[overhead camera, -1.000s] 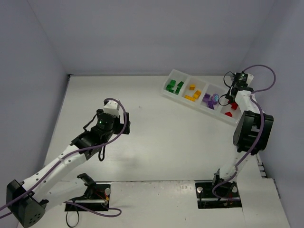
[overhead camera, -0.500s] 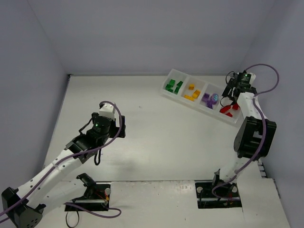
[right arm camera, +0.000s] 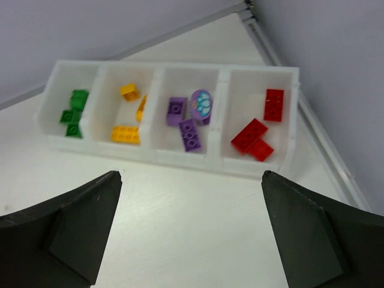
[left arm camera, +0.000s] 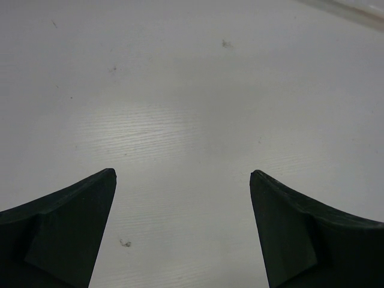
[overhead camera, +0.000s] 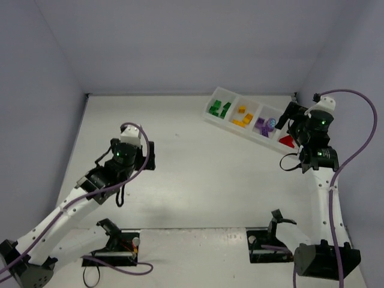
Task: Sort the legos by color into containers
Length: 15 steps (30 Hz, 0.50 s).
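- Four compartments of the tray [right arm camera: 180, 157] hold every brick in view: green legos [right arm camera: 73, 114], orange-yellow legos [right arm camera: 125, 134], purple legos [right arm camera: 189, 134] and red legos [right arm camera: 249, 134], one colour to each, none mixed
- Change, right side: a second ago the right gripper [right arm camera: 191, 180] hung nearly closed, low over the red compartment. It now has its jaws spread wide and holds nothing, and it has drawn back to the near side of the tray, clear of the rim
- Change, left side: the left gripper [left arm camera: 183, 174] has barely moved. Its jaws are wide apart and empty, over bare counter [left arm camera: 180, 90], well apart from the tray
- Meaning: the red drop appears finished. No loose brick shows on the counter in the top view, so the sort is judged complete or very nearly so
- Tray position and axis: it lies at the far right of the counter. In the top view its long axis runs from upper left to lower right, with the green end farthest from the right arm and the red end nearest the right wall
- Brick attitude: most lie studs up. One red brick points along the compartment's depth, while two others lie diagonally, touching each other. The rounded purple piece [right arm camera: 201, 106] stands beside a purple brick
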Tool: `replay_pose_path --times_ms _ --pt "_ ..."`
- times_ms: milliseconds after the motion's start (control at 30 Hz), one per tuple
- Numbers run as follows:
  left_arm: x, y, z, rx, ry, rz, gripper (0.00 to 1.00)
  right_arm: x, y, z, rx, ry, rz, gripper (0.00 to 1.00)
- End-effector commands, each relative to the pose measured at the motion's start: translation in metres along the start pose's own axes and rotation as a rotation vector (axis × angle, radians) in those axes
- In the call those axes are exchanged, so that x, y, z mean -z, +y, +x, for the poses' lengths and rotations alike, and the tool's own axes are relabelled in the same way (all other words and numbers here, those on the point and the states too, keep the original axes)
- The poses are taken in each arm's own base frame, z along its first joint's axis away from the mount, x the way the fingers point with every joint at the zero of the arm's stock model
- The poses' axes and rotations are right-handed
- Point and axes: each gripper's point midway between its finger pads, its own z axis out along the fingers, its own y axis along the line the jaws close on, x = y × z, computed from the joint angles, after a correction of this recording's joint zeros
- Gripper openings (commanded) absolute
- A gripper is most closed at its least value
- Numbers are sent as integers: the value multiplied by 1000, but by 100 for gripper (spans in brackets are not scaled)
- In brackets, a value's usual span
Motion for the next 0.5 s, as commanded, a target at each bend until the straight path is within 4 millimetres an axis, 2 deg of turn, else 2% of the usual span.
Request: replay_pose_path --times_ms 0,33,100,200,467 --pt "10 6 -27 65 -59 -40 86 30 20 5 3 -45 -57 100" --pt "10 8 -26 68 -59 -48 86 39 22 11 3 -52 -79 100" --pt "11 12 -24 71 -54 -64 86 53 39 19 16 -48 -169 100" --pt "15 22 -24 90 -54 -120 86 61 50 32 32 -23 -218 100" --pt "28 35 -33 121 -90 -169 86 87 63 27 77 -78 -282 100"
